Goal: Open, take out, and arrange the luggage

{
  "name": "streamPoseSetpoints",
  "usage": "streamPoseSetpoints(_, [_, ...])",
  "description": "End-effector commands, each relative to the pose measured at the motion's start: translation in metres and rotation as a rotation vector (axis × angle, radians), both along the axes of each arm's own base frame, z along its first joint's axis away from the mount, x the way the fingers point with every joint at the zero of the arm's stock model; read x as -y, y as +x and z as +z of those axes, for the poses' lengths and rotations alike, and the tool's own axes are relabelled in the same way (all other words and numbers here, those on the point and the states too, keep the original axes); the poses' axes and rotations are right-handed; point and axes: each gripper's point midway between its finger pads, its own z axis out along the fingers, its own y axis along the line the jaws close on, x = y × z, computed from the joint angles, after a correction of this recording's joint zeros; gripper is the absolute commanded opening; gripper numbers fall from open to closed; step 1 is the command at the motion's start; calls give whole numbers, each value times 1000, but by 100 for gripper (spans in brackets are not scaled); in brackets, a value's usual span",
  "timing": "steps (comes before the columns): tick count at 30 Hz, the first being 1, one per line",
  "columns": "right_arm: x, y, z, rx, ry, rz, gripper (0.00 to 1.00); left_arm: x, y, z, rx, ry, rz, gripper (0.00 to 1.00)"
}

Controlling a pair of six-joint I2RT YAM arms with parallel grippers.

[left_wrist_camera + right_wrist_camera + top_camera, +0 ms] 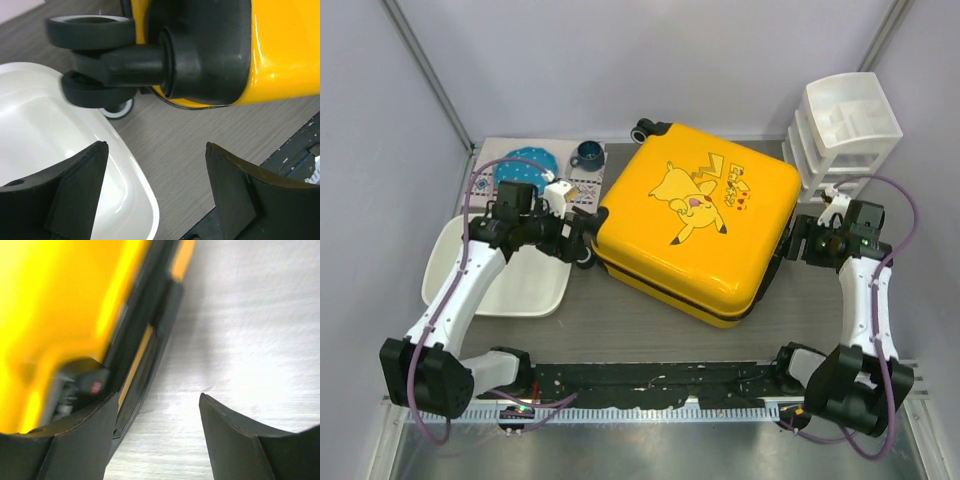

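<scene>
"Any writing you can make out from where you stand?"

"Only on the luggage [650, 255]. There's a short line of pale lettering [735, 178] beside the cartoon [685, 200] on its lid, with small red marks [745, 205] beneath. It's too small to read."

"Any brand or numbers?"

"None legible. The close views are blurred."

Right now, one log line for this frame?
luggage: closed, lying flat | left gripper: open, near wheel | right gripper: open, beside zipper band | held: nothing
</scene>
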Motion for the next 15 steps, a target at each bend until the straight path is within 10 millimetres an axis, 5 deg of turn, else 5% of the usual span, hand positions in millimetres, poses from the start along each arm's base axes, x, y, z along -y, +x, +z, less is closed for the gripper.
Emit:
streamPoseSetpoints(1, [-16, 9, 79, 204, -84, 188, 74, 18, 0, -10, -157, -148, 91, 76])
streamPoseSetpoints(3, [-6, 2, 85, 156, -110, 199, 75, 18, 5, -17, -198, -159, 143, 64])
streamPoseSetpoints(7, [37, 8, 89, 169, -91, 104, 75, 24, 21, -28, -216, -205, 210, 61])
streamPoseSetpoints(8, [46, 14, 88, 175, -92, 81, 75, 23, 38, -25, -156, -210, 236, 59])
streamPoseSetpoints(15, [104, 106, 119, 370, -104, -24, 70, 33, 120, -44, -126, -178, 250, 58])
